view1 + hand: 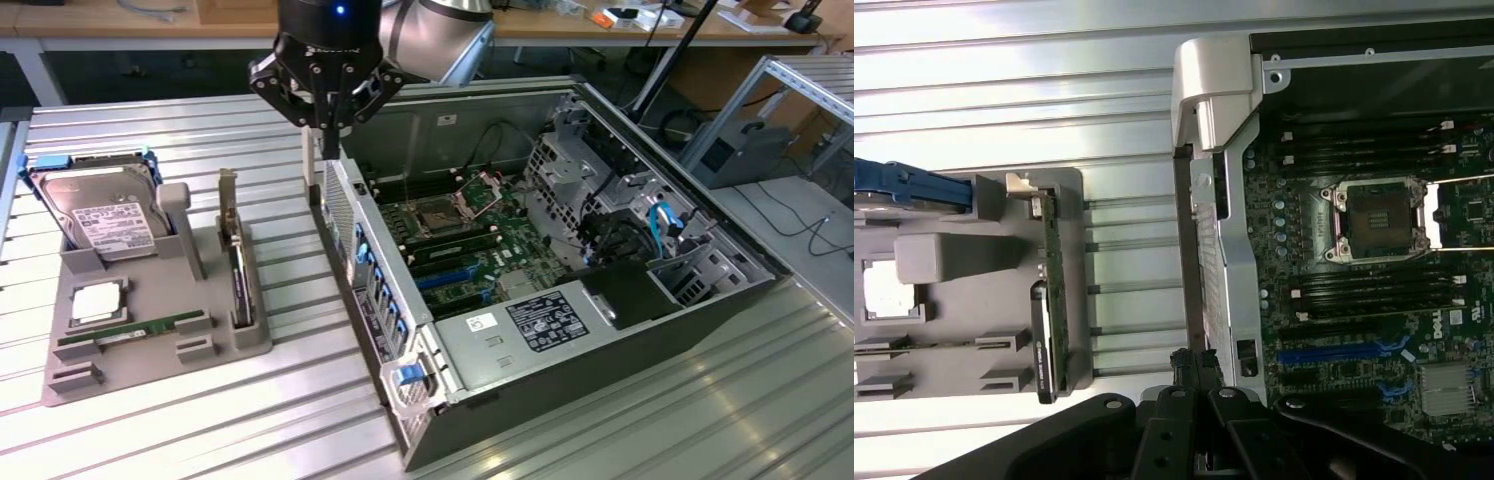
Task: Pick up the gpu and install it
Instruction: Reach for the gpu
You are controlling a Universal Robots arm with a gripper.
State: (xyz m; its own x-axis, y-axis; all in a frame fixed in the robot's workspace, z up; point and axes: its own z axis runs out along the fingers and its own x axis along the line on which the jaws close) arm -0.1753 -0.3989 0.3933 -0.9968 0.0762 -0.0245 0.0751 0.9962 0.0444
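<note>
the open computer case (467, 125) (1219, 90) lies on its side at the exterior view's right, its motherboard (467, 245) facing up. at the exterior view's left, just beside the case, a grey tray (160, 340) (964, 255) holds the parts. the gpu (239, 285) (1050, 300) stands on its long edge in a slot along the tray's side nearest the case, with its pale metal bracket at the far end. the gripper (327, 150) (1199, 360) hangs above the far left corner of the case, over the case's rim. its jaws are pressed together with nothing between them. the gpu is apart from them, toward the near left, across the bare strip of table that separates tray and case.

everything rests on a ribbed, silvery metal table (200, 130) (1004, 80). beyond its far edge run wooden benches (574, 28), and an open metal frame (801, 90) stands at the far right with dark cables trailing beside it.
</note>
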